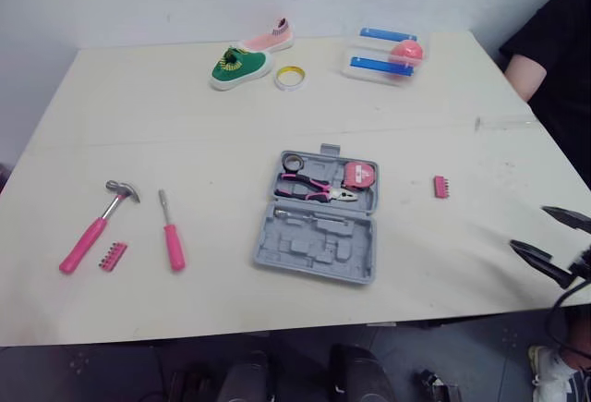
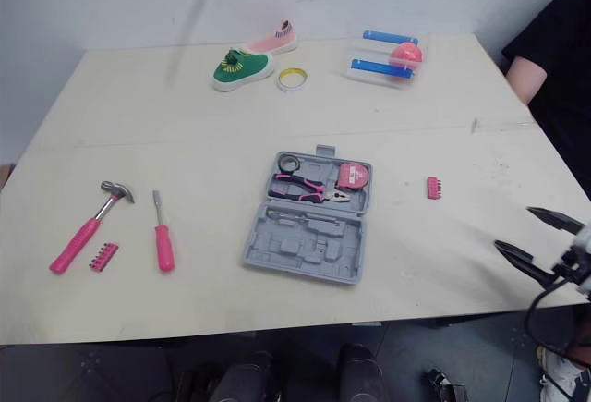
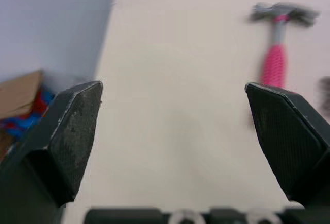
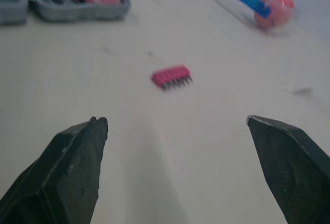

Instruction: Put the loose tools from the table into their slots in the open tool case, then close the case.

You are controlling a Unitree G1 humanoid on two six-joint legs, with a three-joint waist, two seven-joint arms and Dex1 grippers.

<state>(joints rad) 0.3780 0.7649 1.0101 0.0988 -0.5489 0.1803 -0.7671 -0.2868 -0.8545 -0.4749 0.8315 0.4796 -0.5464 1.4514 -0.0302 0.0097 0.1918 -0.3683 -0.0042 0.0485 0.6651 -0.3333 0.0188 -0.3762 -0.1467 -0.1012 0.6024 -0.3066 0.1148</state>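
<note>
Pink-handled steel claw hammer point(image 1: 92, 236) lies far left on pale wooden table point(image 1: 185, 125), small pink bit strip point(image 1: 113, 256) just beside, pink-handled screwdriver point(image 1: 171, 236) next. Open grey plastic tool case point(image 1: 314, 243) mid-table. Second pink bit strip point(image 1: 441, 187) to its right. Left pincer point(image 3: 172, 110) gapes wide, hammer ahead; right pincer point(image 1: 528, 226) gapes at table's right edge.

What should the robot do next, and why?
Probably ease the right gripper forward to the small pink bit holder. The gripper is open, holds nothing and points at the holder, which lies loose on the table beside the open tool case.
</note>
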